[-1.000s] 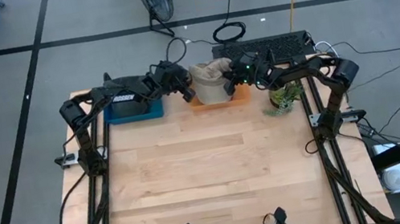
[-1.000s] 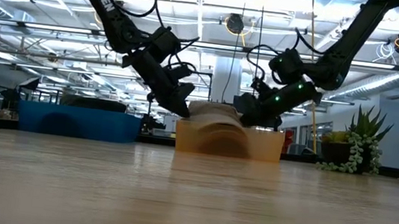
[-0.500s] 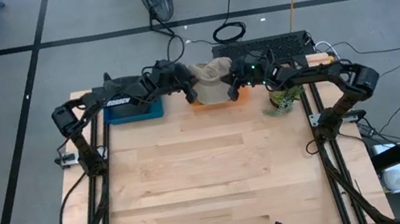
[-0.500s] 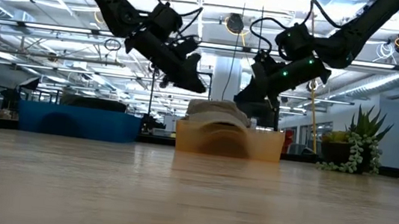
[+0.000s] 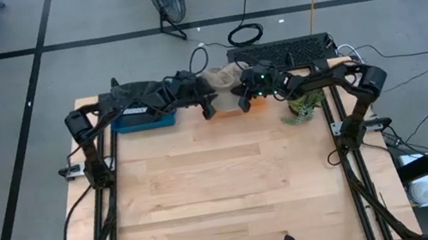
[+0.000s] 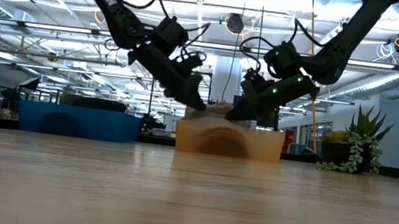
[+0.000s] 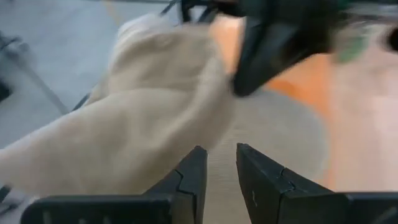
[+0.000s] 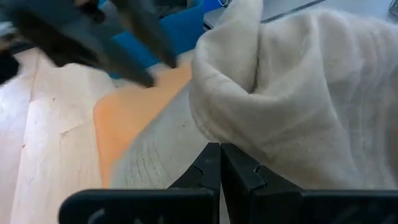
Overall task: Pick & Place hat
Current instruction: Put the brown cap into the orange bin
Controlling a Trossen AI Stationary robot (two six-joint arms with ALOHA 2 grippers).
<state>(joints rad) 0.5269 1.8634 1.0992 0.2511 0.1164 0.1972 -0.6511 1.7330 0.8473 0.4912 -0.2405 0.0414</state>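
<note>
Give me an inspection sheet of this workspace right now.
Surface: light wooden table, front part bare.
Job's things: beige fabric hat in the orange plastic bin at the table's far edge.
Clutter: blue plastic bin; small potted green plant.
Hands: left hand slightly apart, right hand shut, both at the hat.
Cables: black cords on the floor.
Surroundings: black keyboard; grey floor.

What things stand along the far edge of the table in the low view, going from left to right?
Blue bin → left gripper → orange bin holding the beige hat → right gripper → potted plant.
</note>
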